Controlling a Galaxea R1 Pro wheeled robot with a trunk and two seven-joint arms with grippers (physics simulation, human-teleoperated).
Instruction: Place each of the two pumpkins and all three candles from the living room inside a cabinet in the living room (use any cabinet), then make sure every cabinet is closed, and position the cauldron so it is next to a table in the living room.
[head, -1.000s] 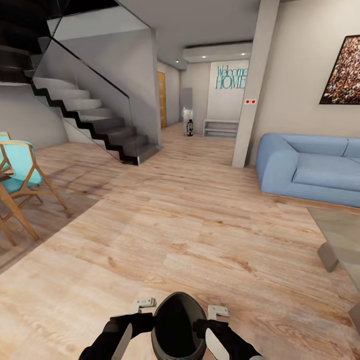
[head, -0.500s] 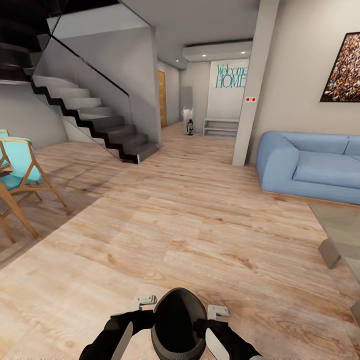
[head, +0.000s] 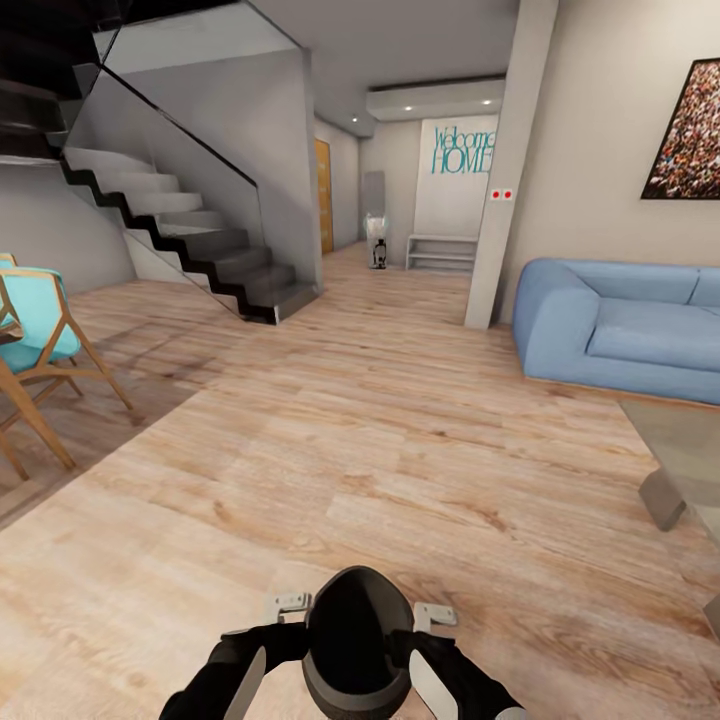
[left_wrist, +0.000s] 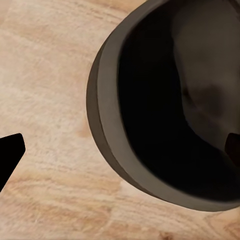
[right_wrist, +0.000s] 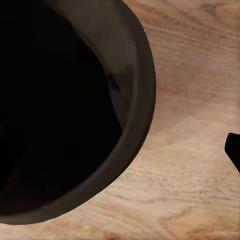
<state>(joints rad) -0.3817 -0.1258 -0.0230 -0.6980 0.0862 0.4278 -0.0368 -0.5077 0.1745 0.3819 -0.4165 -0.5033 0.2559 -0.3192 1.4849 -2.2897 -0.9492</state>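
Observation:
The cauldron (head: 355, 640), a round matte black pot with a wide mouth, stands on the wooden floor at the bottom centre of the head view. My left gripper (head: 288, 628) is open around its left rim and my right gripper (head: 418, 632) around its right rim. In the left wrist view the cauldron (left_wrist: 107, 125) is close up, with one dark fingertip (left_wrist: 10, 152) outside its wall. The right wrist view shows the cauldron (right_wrist: 140, 75) and a fingertip (right_wrist: 234, 147) outside it. A corner of the glossy table (head: 690, 450) shows at the right edge. Pumpkins, candles and cabinet are out of view.
A blue sofa (head: 620, 330) stands at the right behind the table. A pillar (head: 505, 170) rises mid-right, stairs (head: 190, 240) climb at the left, and a teal wooden chair (head: 40, 330) stands at the far left. Open wooden floor lies ahead.
The whole picture has shifted slightly, so the camera has moved. The cauldron sits a little higher in the head view, with both grippers open around its rim.

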